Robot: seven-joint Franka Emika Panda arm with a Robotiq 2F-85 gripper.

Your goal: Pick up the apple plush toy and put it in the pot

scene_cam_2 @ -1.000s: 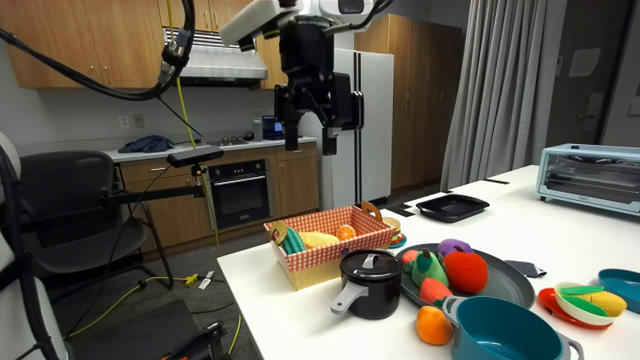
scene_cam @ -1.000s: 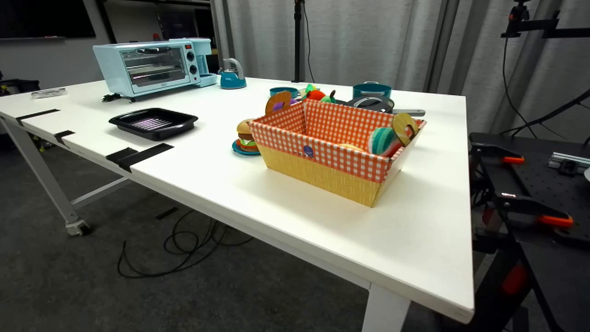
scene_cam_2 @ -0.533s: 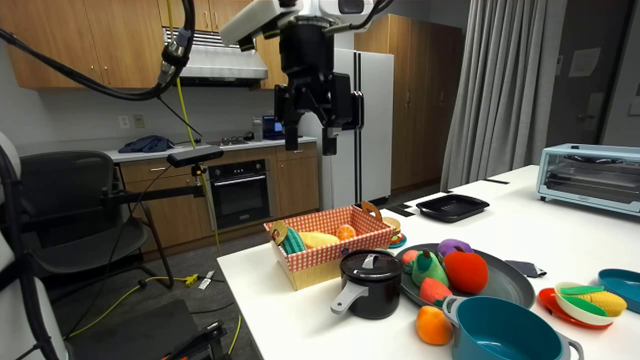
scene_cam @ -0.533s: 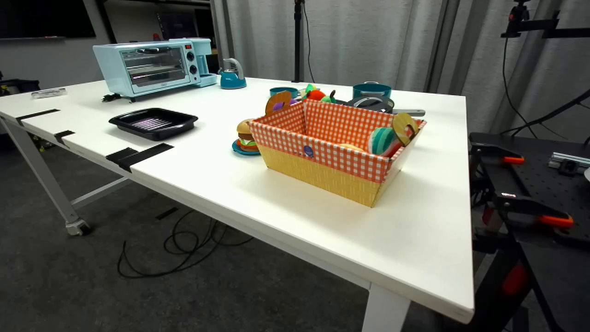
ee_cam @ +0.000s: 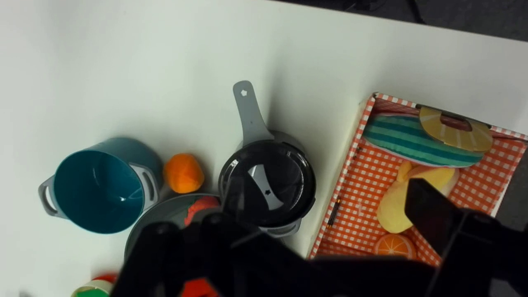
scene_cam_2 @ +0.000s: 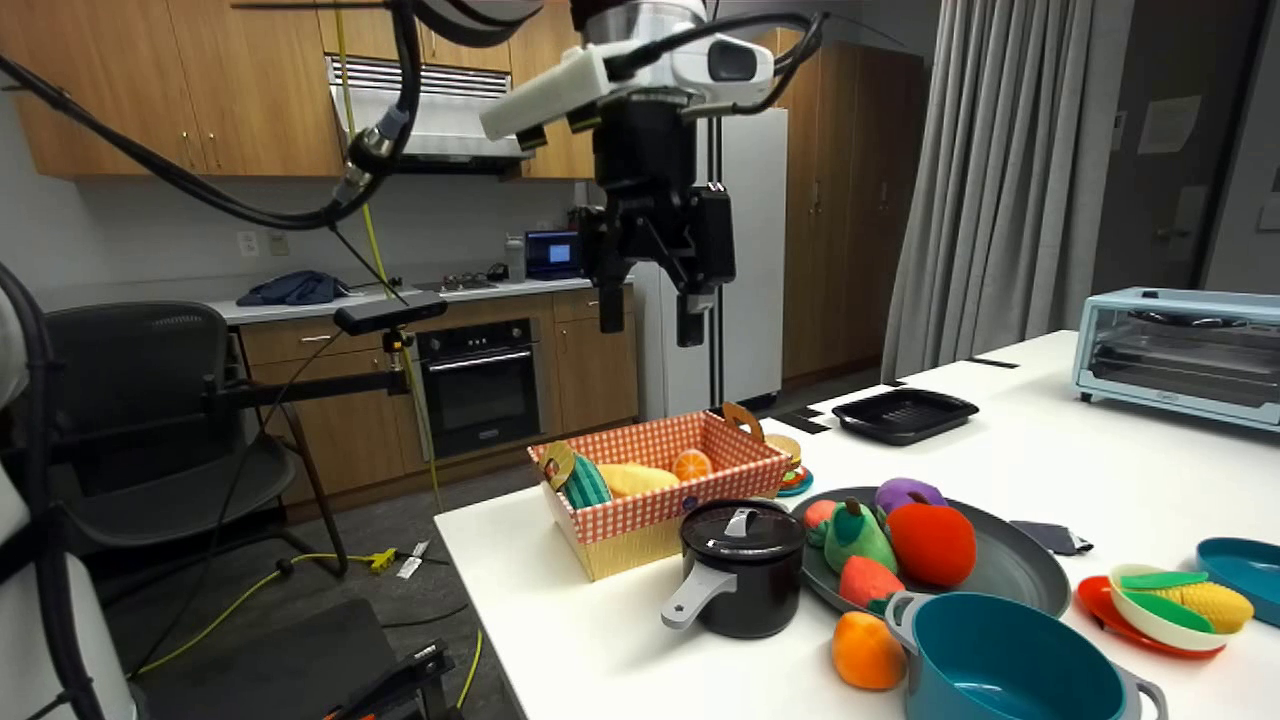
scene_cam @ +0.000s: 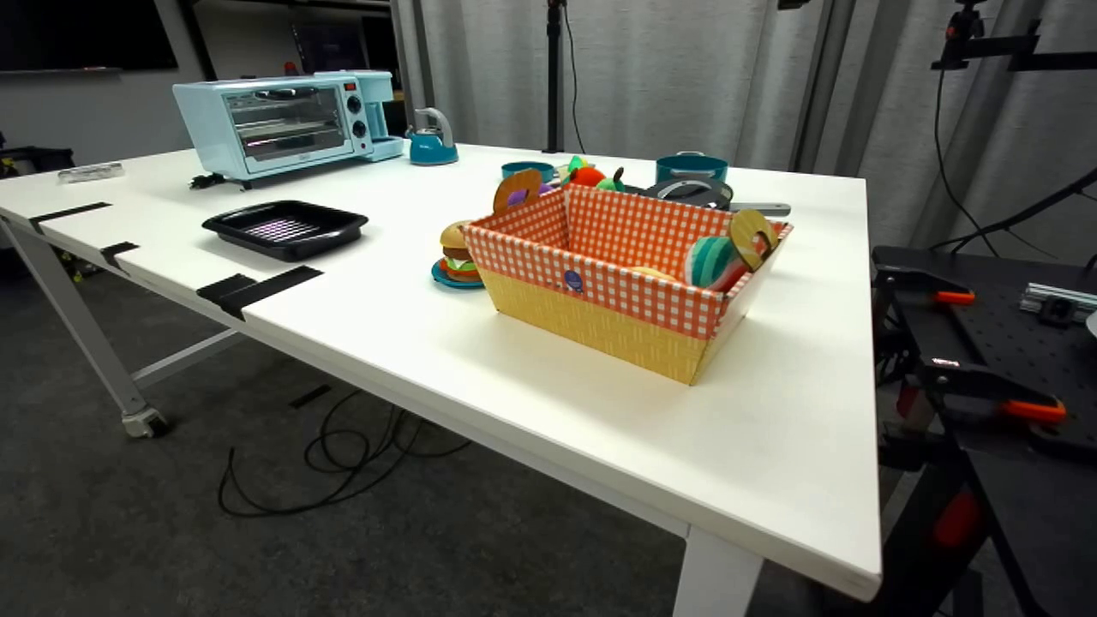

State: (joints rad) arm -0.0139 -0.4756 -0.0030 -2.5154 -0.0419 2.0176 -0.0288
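Wrist view: round teal-blue pot with grey loop handles (ee_cam: 99, 192) at 9 o'clock of the black lidded saucepan (ee_cam: 284, 177); orange-and-white checkered basket (ee_cam: 350, 225) at 3 o'clock. In an exterior view, black two-finger gripper (scene_cam_2: 651, 325) hangs at 12 o'clock of the basket, jaws wide apart. Round red apple plush toy (scene_cam_2: 932, 545) rests on a dark-grey round plate (scene_cam_2: 1015, 560), 11 o'clock of the pot, 3 o'clock of a green plush toy (scene_cam_2: 860, 548).

apple plush (scene_cam_2: 932, 543) looks like matt cloth, pot (ee_cam: 99, 187) smooth and a bit shiny, saucepan lid (ee_cam: 284, 177) super glossy tbh
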